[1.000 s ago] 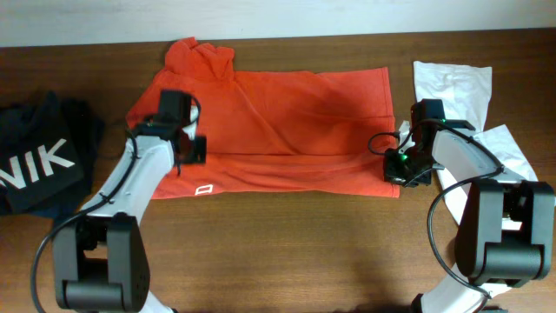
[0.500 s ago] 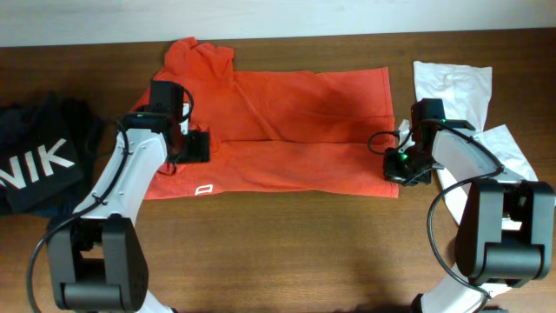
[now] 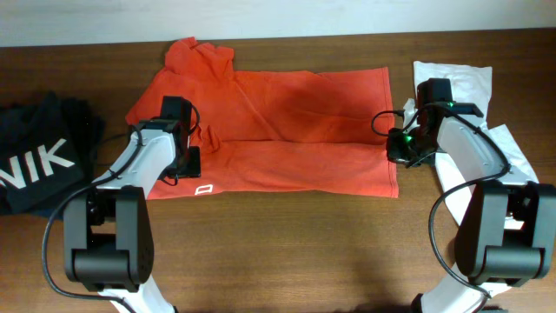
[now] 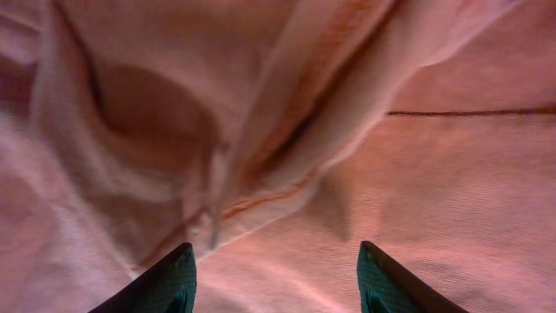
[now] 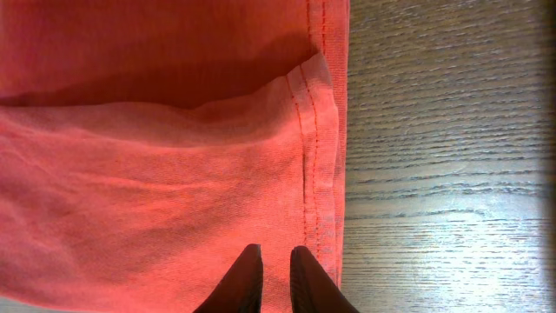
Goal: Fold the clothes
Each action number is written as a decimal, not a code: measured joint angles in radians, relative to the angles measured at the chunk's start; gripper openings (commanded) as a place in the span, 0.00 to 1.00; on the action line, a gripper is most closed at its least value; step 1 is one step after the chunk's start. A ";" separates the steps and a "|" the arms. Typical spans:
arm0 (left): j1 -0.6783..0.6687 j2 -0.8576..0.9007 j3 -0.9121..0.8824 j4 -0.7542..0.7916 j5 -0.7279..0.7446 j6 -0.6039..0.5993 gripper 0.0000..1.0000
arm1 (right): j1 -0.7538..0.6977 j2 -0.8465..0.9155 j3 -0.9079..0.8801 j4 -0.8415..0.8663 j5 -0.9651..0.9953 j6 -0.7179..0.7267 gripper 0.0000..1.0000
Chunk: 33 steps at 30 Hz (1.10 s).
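An orange shirt [image 3: 287, 130] lies spread across the table, its front part folded back over itself. My left gripper [image 3: 186, 160] is open just above the shirt's left side, among rumpled folds [image 4: 261, 148], with nothing between its fingers [image 4: 169, 283]. My right gripper [image 3: 400, 148] is at the shirt's right edge. In the right wrist view its jaws [image 5: 276, 254] are almost together and hover empty over the top layer of cloth just inside the stitched hem [image 5: 314, 174].
A black garment with white letters [image 3: 39, 161] lies at the left edge. White clothes [image 3: 456, 83] lie at the right, partly under my right arm. Bare wooden table [image 3: 287, 252] runs along the front.
My left gripper has opened, let go of the shirt and shifted slightly. My right gripper has moved toward the back along the right hem. The fold line has shifted back.
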 measured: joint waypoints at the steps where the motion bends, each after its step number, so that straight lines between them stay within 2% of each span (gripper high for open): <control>1: 0.005 0.000 0.000 0.008 -0.011 0.001 0.61 | 0.000 0.000 0.000 0.000 0.000 0.000 0.16; 3: 0.013 0.000 0.000 0.016 -0.029 0.000 0.59 | 0.000 0.000 0.000 -0.001 0.000 0.000 0.17; 8: 0.023 0.007 0.000 0.056 -0.069 0.000 0.37 | 0.000 0.000 0.000 -0.006 0.000 0.000 0.16; 11: 0.023 0.045 0.000 0.066 -0.070 -0.003 0.03 | 0.000 0.000 0.000 -0.007 0.000 0.000 0.16; 12: 0.023 0.056 0.000 0.066 -0.069 -0.003 0.00 | 0.000 0.000 0.000 -0.007 0.000 0.000 0.16; 16: 0.024 0.061 0.013 0.038 -0.069 0.001 0.01 | 0.000 0.000 0.000 -0.007 0.000 -0.001 0.16; 19: 0.047 0.066 0.104 -0.016 -0.069 0.001 0.00 | 0.000 0.000 0.000 -0.005 0.000 0.000 0.16; 20: 0.060 0.066 0.146 -0.017 -0.069 0.001 0.04 | 0.000 0.000 0.000 -0.002 0.000 -0.001 0.16; 21: 0.073 0.066 0.192 -0.004 -0.069 0.001 0.26 | 0.000 0.000 0.000 0.001 0.000 -0.001 0.17; 22: 0.085 0.066 0.233 0.033 -0.069 -0.001 0.43 | 0.000 0.000 0.000 0.002 0.000 0.000 0.17; 23: 0.091 0.066 0.254 0.069 -0.063 0.002 0.87 | 0.000 0.000 0.000 0.004 0.000 0.000 0.17; 24: 0.104 0.066 0.283 0.176 -0.052 0.000 0.99 | 0.000 0.000 0.000 0.005 0.000 0.000 0.17; 26: 0.106 0.066 0.294 0.259 -0.008 0.000 0.99 | 0.000 0.000 0.000 0.003 0.000 0.000 0.17; 28: 0.105 0.066 0.294 0.245 0.023 -0.002 0.99 | 0.000 0.000 0.000 0.000 0.000 0.000 0.17; 32: 0.105 0.066 0.296 0.065 0.050 -0.003 0.99 | 0.000 0.000 0.000 -0.014 0.005 0.000 0.18; 33: 0.105 0.066 0.297 0.009 0.052 -0.003 0.99 | 0.000 0.000 0.000 -0.024 0.013 0.000 0.27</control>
